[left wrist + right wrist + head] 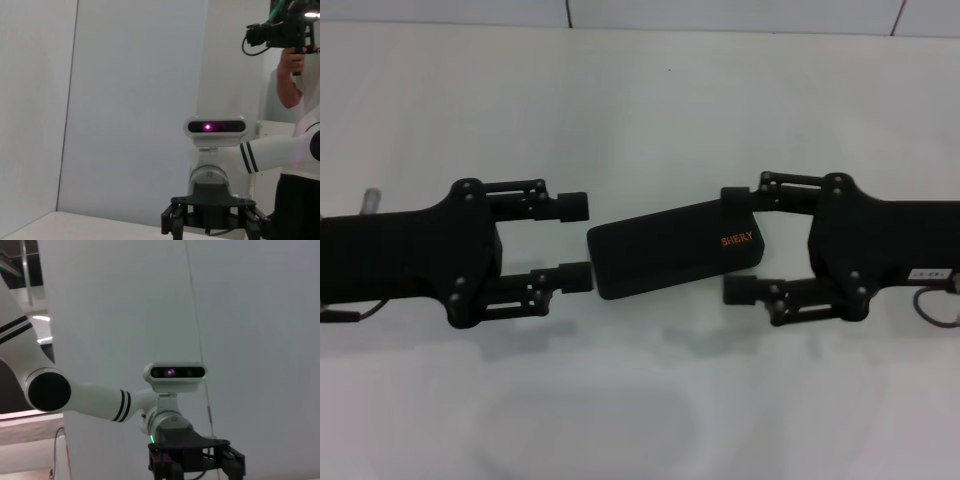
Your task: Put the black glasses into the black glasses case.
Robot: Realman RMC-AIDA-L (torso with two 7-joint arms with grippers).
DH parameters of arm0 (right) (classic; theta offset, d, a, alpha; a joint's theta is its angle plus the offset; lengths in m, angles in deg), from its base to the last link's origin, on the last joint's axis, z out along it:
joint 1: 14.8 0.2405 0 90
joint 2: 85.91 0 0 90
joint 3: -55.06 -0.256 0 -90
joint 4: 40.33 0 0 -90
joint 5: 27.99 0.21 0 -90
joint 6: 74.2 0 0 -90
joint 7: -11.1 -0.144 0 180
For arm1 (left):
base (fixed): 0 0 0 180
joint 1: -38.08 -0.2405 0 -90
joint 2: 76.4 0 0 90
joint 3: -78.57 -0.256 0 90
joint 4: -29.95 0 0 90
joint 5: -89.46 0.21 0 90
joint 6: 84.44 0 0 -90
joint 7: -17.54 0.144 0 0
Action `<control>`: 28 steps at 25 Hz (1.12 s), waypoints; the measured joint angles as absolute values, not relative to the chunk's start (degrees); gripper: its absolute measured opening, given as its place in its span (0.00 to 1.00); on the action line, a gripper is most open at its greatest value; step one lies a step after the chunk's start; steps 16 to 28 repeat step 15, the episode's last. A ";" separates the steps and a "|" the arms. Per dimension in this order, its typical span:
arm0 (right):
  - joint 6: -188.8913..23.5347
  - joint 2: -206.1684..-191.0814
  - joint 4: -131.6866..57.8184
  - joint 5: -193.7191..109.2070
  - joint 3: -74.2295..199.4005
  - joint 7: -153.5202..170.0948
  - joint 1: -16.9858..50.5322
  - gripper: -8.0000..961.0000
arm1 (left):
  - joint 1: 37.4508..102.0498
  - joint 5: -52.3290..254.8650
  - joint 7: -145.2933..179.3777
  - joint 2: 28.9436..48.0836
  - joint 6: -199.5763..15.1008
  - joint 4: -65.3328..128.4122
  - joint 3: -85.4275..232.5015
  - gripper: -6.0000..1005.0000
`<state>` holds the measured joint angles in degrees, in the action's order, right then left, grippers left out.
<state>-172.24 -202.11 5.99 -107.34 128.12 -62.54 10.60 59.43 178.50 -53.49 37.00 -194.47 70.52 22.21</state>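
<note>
The black glasses case (675, 247) lies shut and slightly tilted on the white table (640, 100), orange lettering toward its right end. My left gripper (576, 241) is open at the case's left end, high above the table. On the other side my right gripper (737, 243) is open high above the case's right end. The black glasses are out of view. The left wrist view shows the right gripper (212, 225) farther off, and the right wrist view shows the left gripper (196, 462) farther off.
A tiled wall (720, 12) borders the table's far edge. A small metal cylinder (368, 200) sits behind my left arm. A cable (932, 302) hangs at my right wrist. A person holding a camera (295, 55) stands beyond the table.
</note>
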 joint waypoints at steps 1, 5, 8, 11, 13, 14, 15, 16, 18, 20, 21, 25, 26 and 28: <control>-172.13 -202.10 6.15 -107.24 128.72 -62.58 10.69 0.76 | 59.15 178.49 -53.45 36.92 -194.49 70.51 22.30 0.62; -172.09 -202.10 6.28 -106.40 130.09 -62.62 10.78 0.83 | 58.76 178.48 -53.40 36.84 -194.55 70.49 22.84 0.63; -171.96 -202.10 6.28 -105.86 130.39 -62.58 10.79 0.83 | 58.72 178.45 -53.38 36.82 -194.58 70.53 22.89 0.64; -171.12 -202.10 5.94 -105.15 130.90 -62.53 10.78 0.83 | 58.82 178.45 -53.37 36.80 -194.60 70.52 22.91 0.64; -170.84 -202.10 5.79 -105.14 130.96 -62.53 10.75 0.83 | 58.89 178.58 -53.36 36.80 -194.61 70.51 22.92 0.64; -170.78 -202.10 5.79 -105.13 130.98 -62.52 10.71 0.83 | 58.93 178.68 -53.35 36.80 -194.60 70.51 22.93 0.64; -170.73 -202.11 5.78 -105.13 131.00 -62.52 10.67 0.83 | 58.95 178.73 -53.34 36.80 -194.60 70.51 22.93 0.64; -170.73 -202.11 5.78 -105.13 131.00 -62.52 10.67 0.83 | 58.95 178.73 -53.34 36.80 -194.60 70.51 22.93 0.64; -170.73 -202.11 5.78 -105.13 131.00 -62.52 10.67 0.83 | 58.95 178.73 -53.34 36.80 -194.60 70.51 22.93 0.64; -170.73 -202.11 5.78 -105.13 131.00 -62.52 10.67 0.83 | 58.95 178.73 -53.34 36.80 -194.60 70.51 22.93 0.64; -170.73 -202.11 5.78 -105.13 131.00 -62.52 10.67 0.83 | 58.95 178.73 -53.34 36.80 -194.60 70.51 22.93 0.64; -170.73 -202.11 5.78 -105.13 131.00 -62.52 10.67 0.83 | 58.95 178.73 -53.34 36.80 -194.60 70.51 22.93 0.64; -170.73 -202.11 5.78 -105.13 131.00 -62.52 10.67 0.83 | 58.95 178.73 -53.34 36.80 -194.60 70.51 22.93 0.64; -170.73 -202.11 5.78 -105.13 131.00 -62.52 10.67 0.83 | 58.95 178.73 -53.34 36.80 -194.60 70.51 22.93 0.64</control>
